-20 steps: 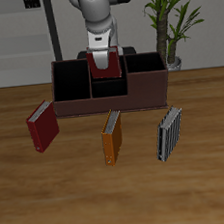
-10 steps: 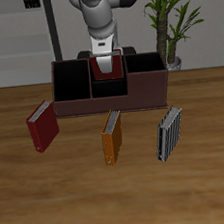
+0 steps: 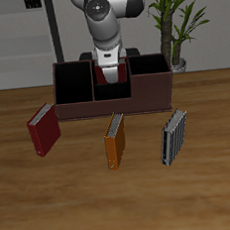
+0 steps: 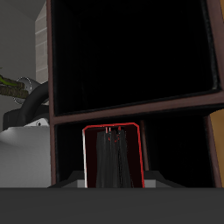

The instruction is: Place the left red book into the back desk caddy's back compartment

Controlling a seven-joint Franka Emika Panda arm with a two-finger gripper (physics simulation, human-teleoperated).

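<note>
My gripper (image 3: 110, 74) is shut on the left red book (image 3: 124, 72) and holds it upright, low inside the middle section of the back desk caddy (image 3: 116, 103). Only red slivers of the book show beside the fingers in the exterior view. In the wrist view the red book (image 4: 112, 131) appears edge-on between my dark fingers (image 4: 103, 166), inside the back compartment (image 4: 171, 149) with its dark reddish-brown walls around it. Whether the book rests on the cell's floor is hidden.
A darker crimson book (image 3: 43, 130), an orange book (image 3: 114, 140) and a grey striped book (image 3: 173, 137) stand on the table in front of the caddy. A potted plant (image 3: 174, 27) is behind the caddy's end.
The gripper has lowered straight down with the red book, which has sunk deeper into the caddy's middle section. The other books have not moved.
</note>
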